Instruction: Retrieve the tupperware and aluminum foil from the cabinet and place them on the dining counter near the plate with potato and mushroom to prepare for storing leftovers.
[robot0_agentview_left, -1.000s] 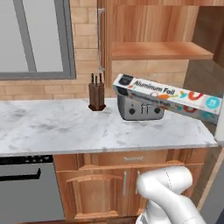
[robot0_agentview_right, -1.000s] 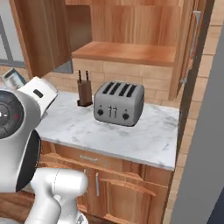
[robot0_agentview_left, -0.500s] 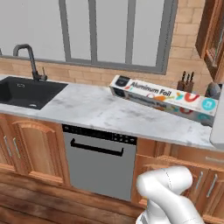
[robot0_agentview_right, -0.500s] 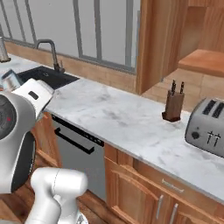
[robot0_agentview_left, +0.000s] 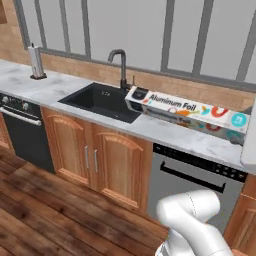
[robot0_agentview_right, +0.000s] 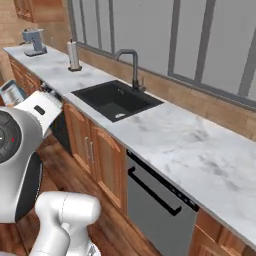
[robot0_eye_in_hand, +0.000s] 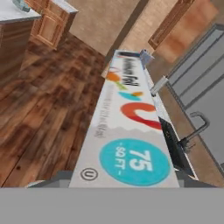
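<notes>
The aluminum foil (robot0_agentview_left: 187, 112) is a long white-silver box with black lettering and red, orange and blue marks. It hangs level in the air in front of the sink worktop. In the hand view the aluminum foil (robot0_eye_in_hand: 127, 131) runs straight away from my gripper (robot0_eye_in_hand: 122, 180), which is shut on its near end, the fingers mostly covered by the box. A corner of a white-grey counter top on a wooden base (robot0_eye_in_hand: 15, 15) shows at the hand view's top left, with a pale thing on it too cropped to name. The cabinet, the tupperware and the plate are out of view.
A marble worktop (robot0_agentview_right: 200, 145) runs along the window wall with a black sink (robot0_agentview_left: 102, 100), a dark faucet (robot0_agentview_left: 120, 65) and a paper towel holder (robot0_agentview_left: 36, 62). Below are wooden doors (robot0_agentview_left: 97, 160), a dishwasher (robot0_agentview_left: 195, 175) and an oven (robot0_agentview_left: 22, 132). Wooden floor (robot0_agentview_left: 45, 215) lies in front.
The whole picture has slid along the worktop, from the toaster and knife block to the sink, so the camera has moved. The foil box stays in the gripper.
</notes>
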